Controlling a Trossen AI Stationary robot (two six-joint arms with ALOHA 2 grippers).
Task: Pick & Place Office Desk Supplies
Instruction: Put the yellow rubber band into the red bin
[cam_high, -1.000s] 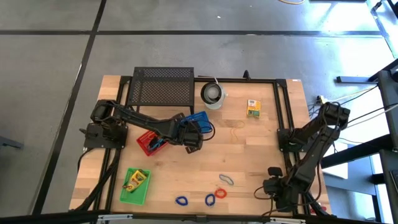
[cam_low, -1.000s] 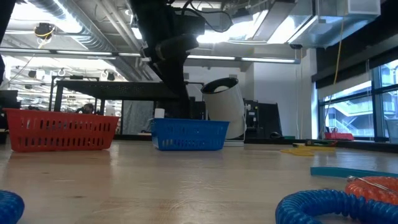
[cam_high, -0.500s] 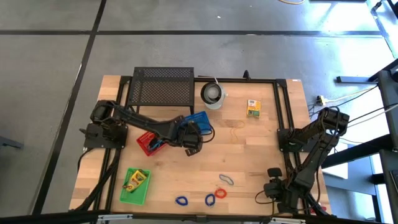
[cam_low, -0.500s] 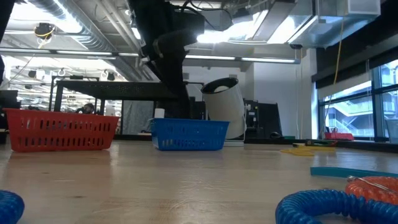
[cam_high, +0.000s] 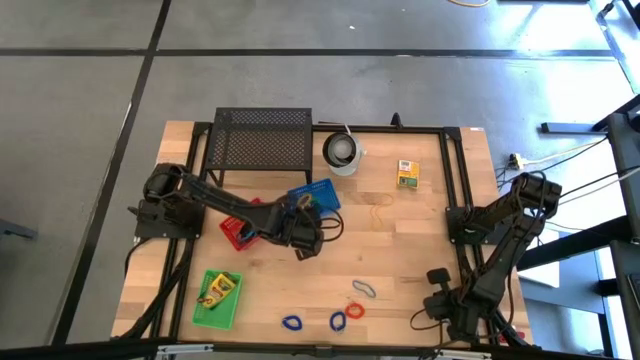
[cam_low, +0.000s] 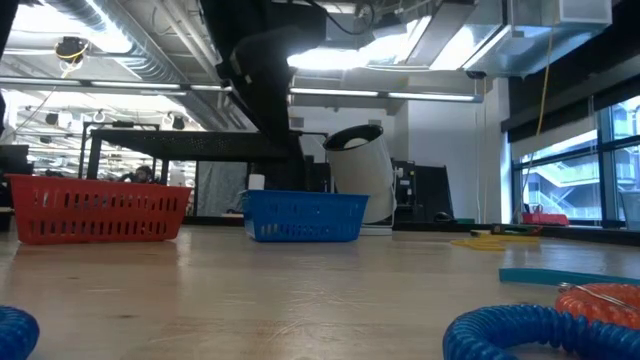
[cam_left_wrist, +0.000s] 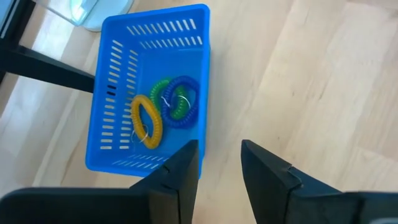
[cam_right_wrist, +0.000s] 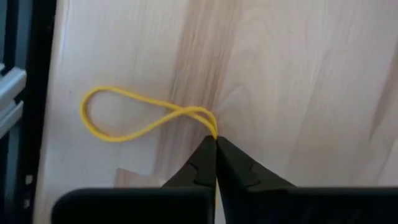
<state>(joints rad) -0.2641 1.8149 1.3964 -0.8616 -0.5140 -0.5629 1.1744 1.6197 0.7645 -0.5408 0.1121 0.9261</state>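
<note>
The left end effector (cam_high: 303, 243) hangs just beside the blue slotted plastic basket (cam_high: 314, 194), on its near side, with the red slotted plastic basket (cam_high: 238, 229) close by on the other side. Its two dark fingers (cam_left_wrist: 180, 171) stand narrowly apart with nothing between them. In its wrist view the blue basket (cam_left_wrist: 149, 87) holds three coiled loops: one yellow (cam_left_wrist: 145, 122), one green (cam_left_wrist: 163, 93) and one blue (cam_left_wrist: 183, 101), lying touching one another.

The right end effector (cam_right_wrist: 216, 142) sits low at the near right corner of the light wooden surface (cam_high: 400, 240). Its fingers are pressed together on the end of a thin yellow rubber-band loop (cam_right_wrist: 134, 118), which lies flat on the wood, stretching away from the fingertips.

Elsewhere on the surface, near its front edge, lie two blue coiled loops (cam_high: 291, 323) (cam_high: 337, 322), one red-orange coiled loop (cam_high: 355, 310) and one grey loop (cam_high: 363, 288). A green tray (cam_high: 218, 297) with yellow-and-green flat boxes in it sits at the near left. One small yellow-and-green box (cam_high: 406, 174) lies apart near the far right. A black mesh metal stand (cam_high: 260, 140) and a white round cup (cam_high: 342, 152) stand along the far side.
</note>
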